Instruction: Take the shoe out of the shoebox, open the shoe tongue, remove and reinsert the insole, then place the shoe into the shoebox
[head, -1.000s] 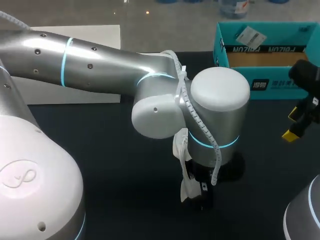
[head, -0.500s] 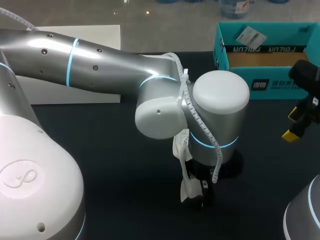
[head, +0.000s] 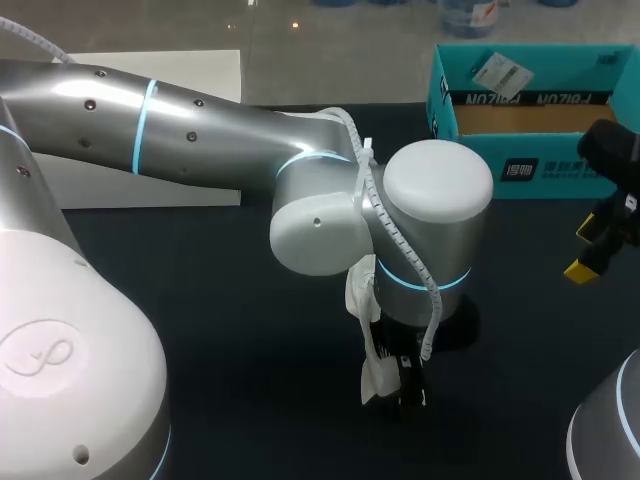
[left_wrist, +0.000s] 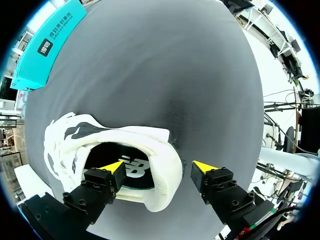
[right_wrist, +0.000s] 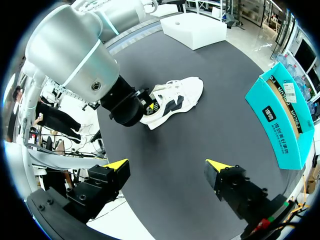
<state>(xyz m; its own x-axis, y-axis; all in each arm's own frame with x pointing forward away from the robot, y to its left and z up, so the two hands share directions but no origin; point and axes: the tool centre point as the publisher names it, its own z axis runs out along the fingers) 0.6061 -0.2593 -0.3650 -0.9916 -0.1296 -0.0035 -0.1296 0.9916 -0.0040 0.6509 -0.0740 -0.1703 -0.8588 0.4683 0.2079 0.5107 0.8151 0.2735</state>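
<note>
Head view, read left to right. White rectangular box (head: 200, 62) lies at 11 o'clock on the black table (head: 250, 330). My left arm (head: 200, 120) enters from 9 o'clock and reaches past the middle, its wrist pointing straight down. Under that wrist stands the white sneaker with black side panels (head: 372, 375), just below the table's centre and mostly hidden by the arm. The open teal cardboard shoebox (head: 560, 170) sits at 1 o'clock from the sneaker, well apart from it. My right gripper (head: 585, 250) hangs at 3 o'clock, just in front of the shoebox.

Left wrist view. My left gripper (left_wrist: 159, 167) is spread over the heel of the sneaker (left_wrist: 100, 132). One yellow tip sits inside the shoe's mouth above the dark insole (left_wrist: 131, 172). The other tip stands clear outside the heel, so the padded heel collar lies between the fingers without being pinched. The shoebox (left_wrist: 47, 45) lies far ahead, past the toe.

Right wrist view. My right gripper (right_wrist: 167, 165) is spread wide with nothing between its fingers. The sneaker (right_wrist: 175, 97) rests on its sole ahead of the gripper, with my left arm (right_wrist: 75, 50) over its heel. The shoebox (right_wrist: 282, 120) stands off to one side. The white box (right_wrist: 195, 30) lies beyond the sneaker.
</note>
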